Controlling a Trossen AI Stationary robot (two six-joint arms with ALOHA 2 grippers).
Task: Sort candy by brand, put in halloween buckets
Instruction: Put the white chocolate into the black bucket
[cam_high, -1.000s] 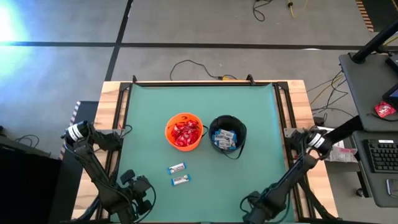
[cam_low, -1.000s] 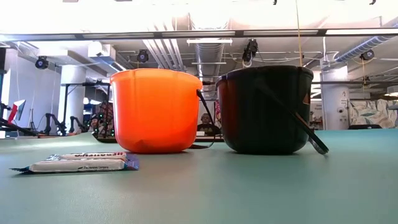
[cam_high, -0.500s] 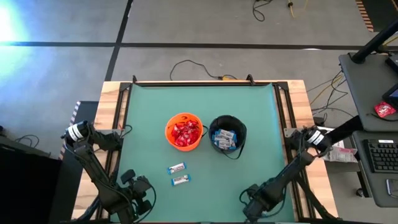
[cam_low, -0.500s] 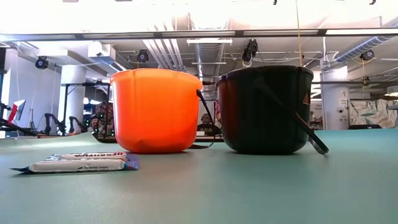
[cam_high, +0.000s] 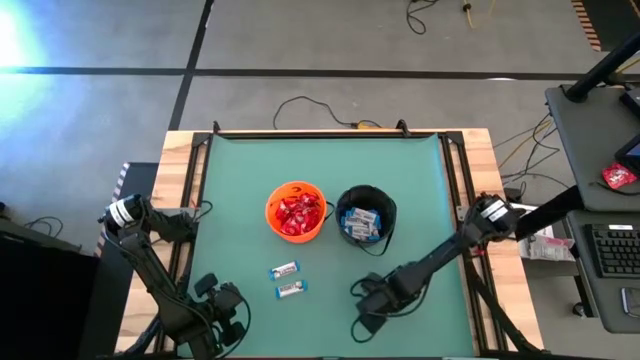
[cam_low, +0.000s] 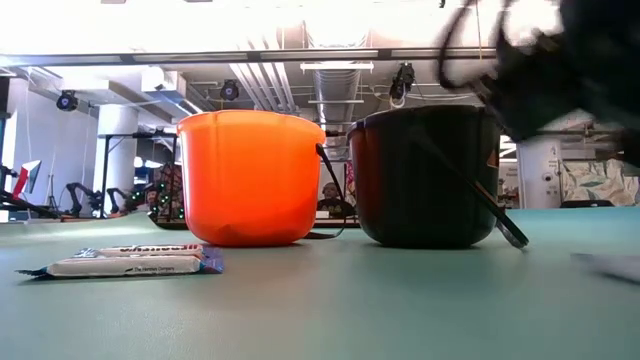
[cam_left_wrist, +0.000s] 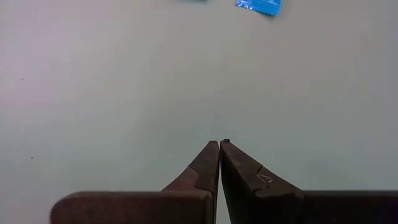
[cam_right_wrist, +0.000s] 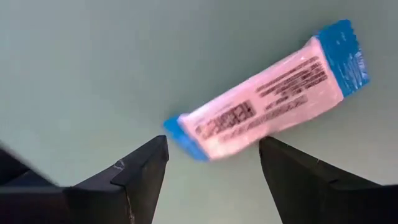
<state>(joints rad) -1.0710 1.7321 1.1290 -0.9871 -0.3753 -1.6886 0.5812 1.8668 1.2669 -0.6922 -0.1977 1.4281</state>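
now the right gripper (cam_high: 362, 306) is sitting farther in over the green table (cam_high: 240, 190) than a second ago, fingers partly open, a white-and-blue bar between them. two white-and-blue bars (cam_high: 287, 279) are lying before the orange bucket (cam_high: 296, 211) and black bucket (cam_high: 366, 220), their print unreadable. the left gripper (cam_left_wrist: 219, 144) is waiting pinched together.
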